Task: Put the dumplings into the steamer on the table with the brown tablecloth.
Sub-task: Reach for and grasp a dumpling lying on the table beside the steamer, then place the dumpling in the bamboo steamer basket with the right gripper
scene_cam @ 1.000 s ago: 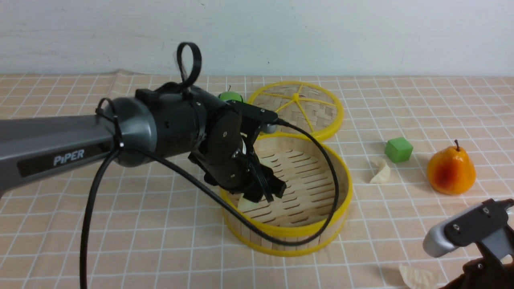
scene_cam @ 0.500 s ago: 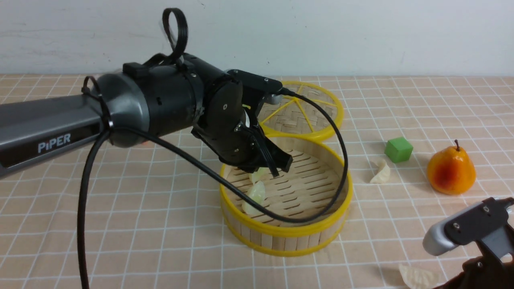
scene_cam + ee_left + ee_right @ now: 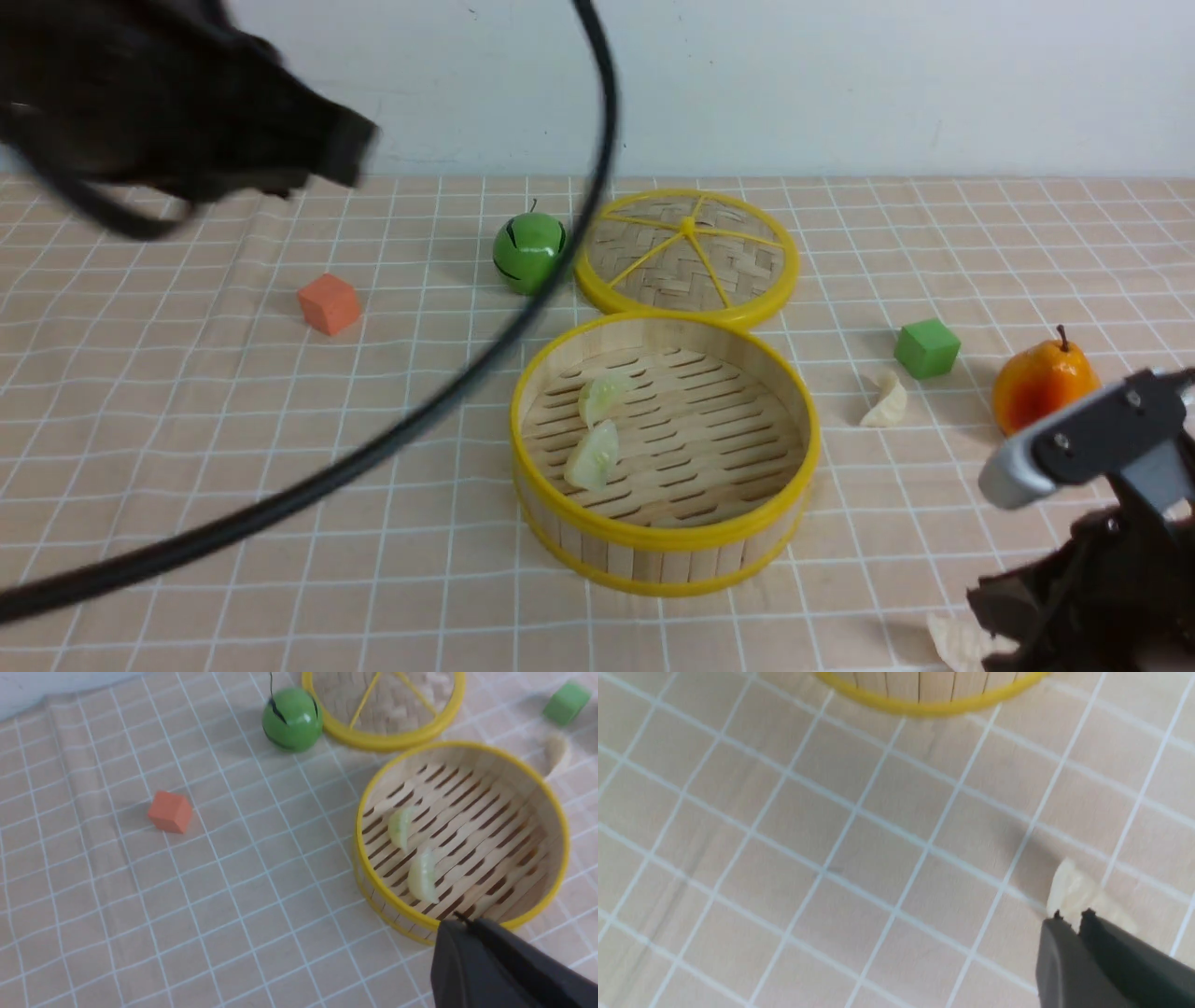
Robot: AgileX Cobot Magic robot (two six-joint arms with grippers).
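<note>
While the steamer holds 2 pale-green dumplings, left pincer is closed empty, right pincer ajar.

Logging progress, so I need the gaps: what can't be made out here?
- Nearest dumpling: front view, cut by the bottom edge and covered by the right arm.
- Left claw: front view, blurred.
- Right claw: wrist view, touching that dumpling or not, unclear.
</note>
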